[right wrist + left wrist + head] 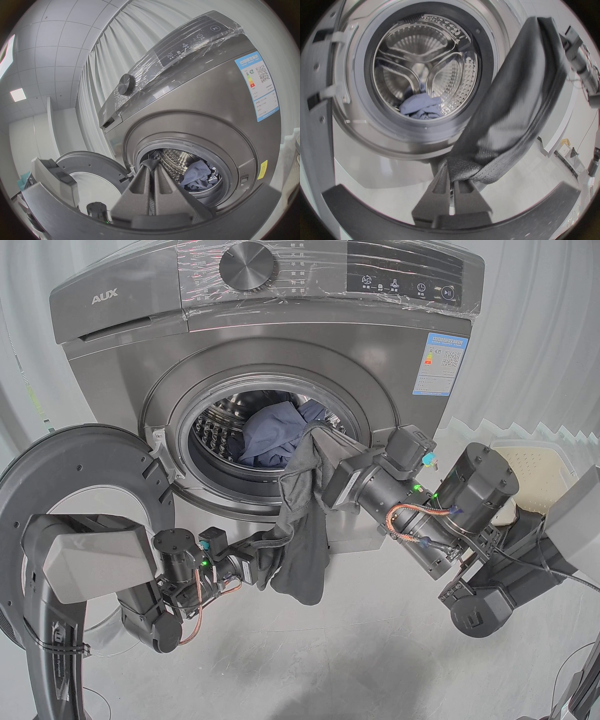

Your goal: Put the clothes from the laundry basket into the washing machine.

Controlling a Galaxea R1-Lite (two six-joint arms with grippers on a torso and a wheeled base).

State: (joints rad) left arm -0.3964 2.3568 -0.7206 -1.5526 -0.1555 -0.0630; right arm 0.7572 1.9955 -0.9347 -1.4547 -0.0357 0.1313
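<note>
Both grippers are clamping one dark grey garment (303,534) at the mouth of the washing machine (125,359)

The right gripper (319,430) is pinching the cloth's upper end, jaws closed tight, right at the rim of the opening; the blue garment (269,427) is lying in the drum (215,424) just beyond it; the left gripper (265,552), lower and well short of the opening, is squeezing a hem band between shut fingers; most of the fabric is hanging below the right gripper, outside the drum; the risk, I'd say: a release here and the hanging weight is dragging everything over the lip onto the floor; that loose tail could also be catching on the door seal; the laundry basket (537,468) is sitting behind the right arm.
</note>
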